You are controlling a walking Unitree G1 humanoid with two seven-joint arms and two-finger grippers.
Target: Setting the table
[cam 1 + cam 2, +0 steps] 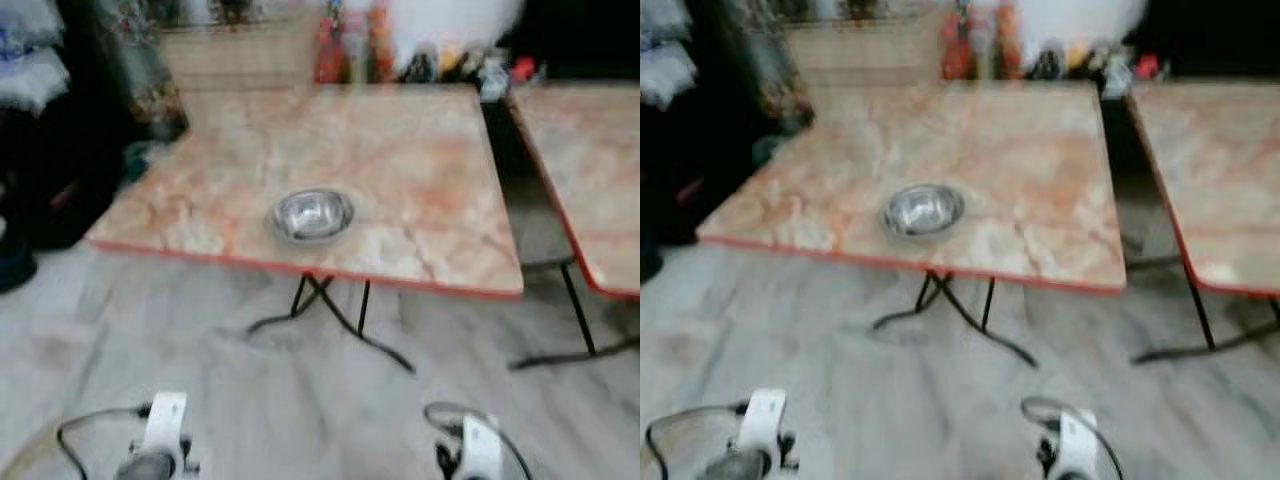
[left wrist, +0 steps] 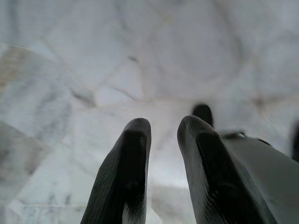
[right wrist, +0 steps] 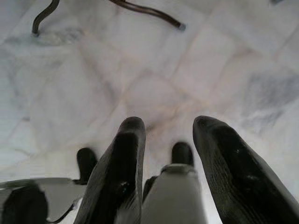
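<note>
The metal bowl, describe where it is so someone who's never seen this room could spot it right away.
Find the nearer marble-patterned table with the orange edge, standing on the pale tiled floor. The metal bowl sits on it close to the front edge, about midway along. It is the one shiny round silver thing on that top; the bottles stand behind the far edge.

The near table (image 1: pixel 400 180) has one steel bowl (image 1: pixel 311 214) close to its front edge; the rest of its top is bare, so there is free room on both sides of the bowl and behind it. Bottles and jars (image 1: pixel 400 55) stand crowded just past the far edge. A narrow gap separates this table from a second table (image 1: pixel 590 170) on the right. The marble floor (image 1: pixel 250 400) before the tables is open.
</note>
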